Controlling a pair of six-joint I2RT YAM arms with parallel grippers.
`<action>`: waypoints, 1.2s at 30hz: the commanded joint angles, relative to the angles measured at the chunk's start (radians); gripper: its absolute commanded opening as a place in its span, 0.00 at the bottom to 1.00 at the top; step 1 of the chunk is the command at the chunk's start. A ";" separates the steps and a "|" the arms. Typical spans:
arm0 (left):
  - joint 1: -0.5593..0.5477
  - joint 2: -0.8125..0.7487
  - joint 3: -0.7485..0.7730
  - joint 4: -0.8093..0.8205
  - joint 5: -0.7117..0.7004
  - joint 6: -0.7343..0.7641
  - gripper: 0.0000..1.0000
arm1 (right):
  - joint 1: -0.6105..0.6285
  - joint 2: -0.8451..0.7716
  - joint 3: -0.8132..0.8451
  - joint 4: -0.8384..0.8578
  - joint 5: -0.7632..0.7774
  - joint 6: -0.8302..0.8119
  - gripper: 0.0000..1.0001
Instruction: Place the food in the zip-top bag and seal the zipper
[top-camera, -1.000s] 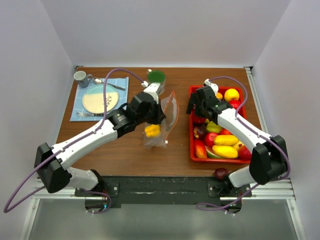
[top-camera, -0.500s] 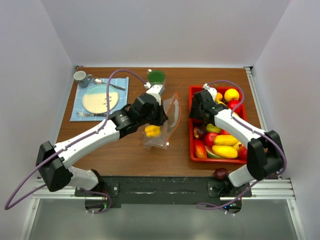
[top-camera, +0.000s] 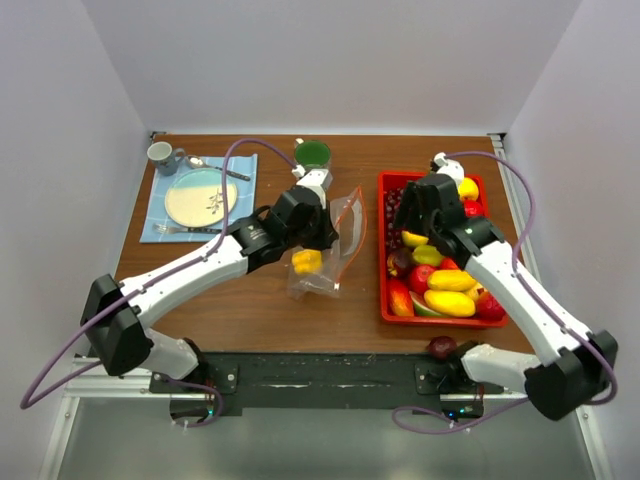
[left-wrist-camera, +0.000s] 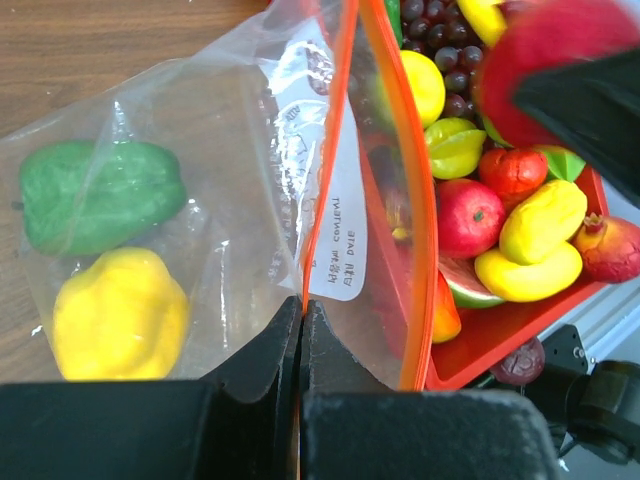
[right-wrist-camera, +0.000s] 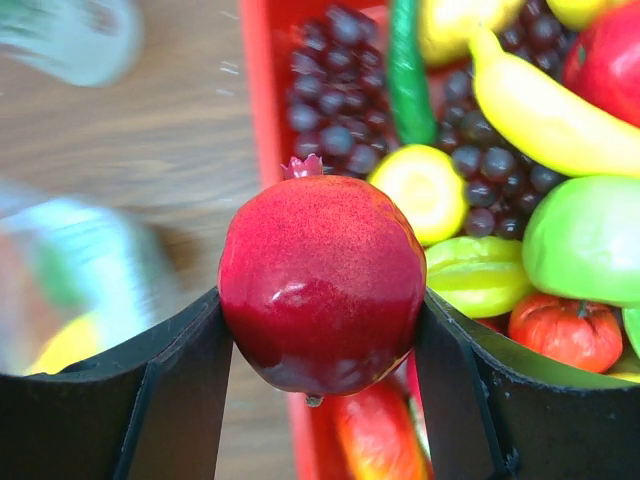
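Left of the red tray (top-camera: 382, 290), the wooden counter (top-camera: 250, 300) is flat and bare-grained, so nothing on it grips much. The tray is rigid plastic with raised walls, piled with glossy toy food.

Your zip-top bag (top-camera: 345, 225) lies on the counter just beside the tray, with its mouth turned toward it. It's the fussy one: thin, crinkly clear film, floppy, next to weightless. I'd guess it slides or folds if you bump it.

Your right jaws are clamped on a pomegranate (right-wrist-camera: 320, 280), which sits over the tray's bag-side wall in the wrist view. It's round, hard and shiny, probably light and hollow, so it'll be slippery. You've got it across the widest part, which looks right to me.

A green pepper (left-wrist-camera: 100, 195) and a yellow pepper (left-wrist-camera: 120, 315) are inside the bag, at the end away from the tray.

The zipper (left-wrist-camera: 430, 220) is the smallest bit, a narrow orange-red strip and likely the only stiff part of the bag. Your left jaws are pinched shut on the near lip there, propping the mouth open.
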 joint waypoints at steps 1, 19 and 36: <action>-0.006 0.026 0.071 0.007 -0.030 -0.019 0.00 | 0.115 -0.093 0.111 -0.083 -0.022 0.018 0.21; -0.006 0.017 0.102 -0.002 -0.033 -0.021 0.00 | 0.304 0.068 0.162 0.007 -0.031 0.078 0.29; -0.005 -0.020 0.068 0.006 -0.045 -0.022 0.00 | 0.304 0.091 0.194 -0.014 0.010 0.069 0.99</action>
